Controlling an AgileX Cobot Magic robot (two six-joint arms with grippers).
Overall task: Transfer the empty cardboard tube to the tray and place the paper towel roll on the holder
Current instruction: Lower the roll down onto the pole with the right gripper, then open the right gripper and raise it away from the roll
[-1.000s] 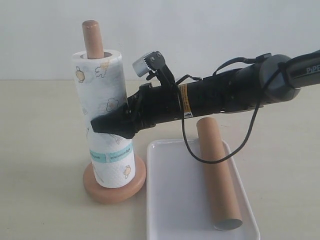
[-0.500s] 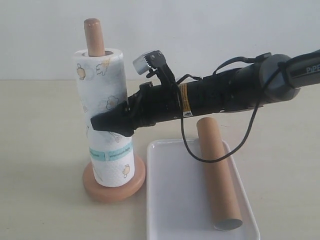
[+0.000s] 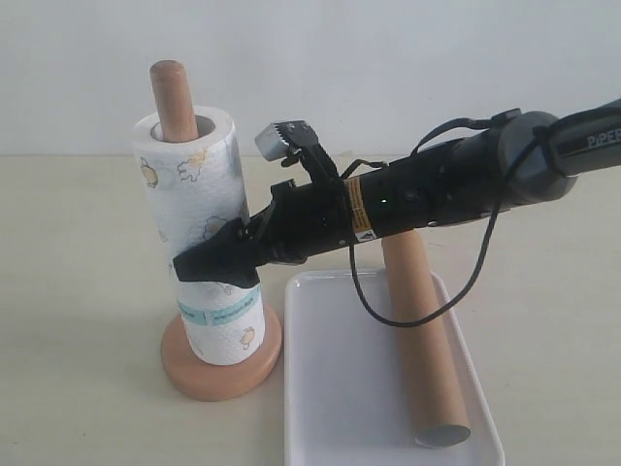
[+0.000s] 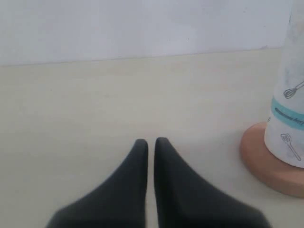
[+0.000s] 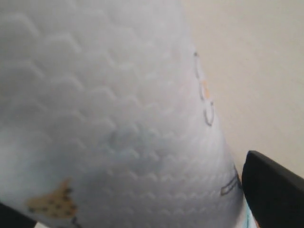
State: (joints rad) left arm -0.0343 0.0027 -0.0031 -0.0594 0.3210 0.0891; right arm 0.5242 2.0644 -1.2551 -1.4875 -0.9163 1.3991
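- Tipping hazard: straddling paper towel roll (image 3: 199, 194) at mid-height with right gripper (image 3: 194, 264), jaws spread wide around it; sitting threaded over holder (image 3: 218, 371), leaning together, threatening toppling under any sideways pull.
- Snag hazard: dangling cable loop (image 3: 361, 291) above empty cardboard tube (image 3: 425, 349) lying in tray (image 3: 330, 398).
- Idling left gripper (image 4: 150, 141) near holder base, jaws nearly touching, empty.

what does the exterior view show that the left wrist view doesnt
Only the exterior view: the tray, the empty cardboard tube lying in it, the dowel top of the holder, and the right gripper open around the paper towel roll. Only the left wrist view: the left gripper, jaws together, holding nothing, over the table. Both: the roll's lower part with its teal band, standing on the holder's round base.
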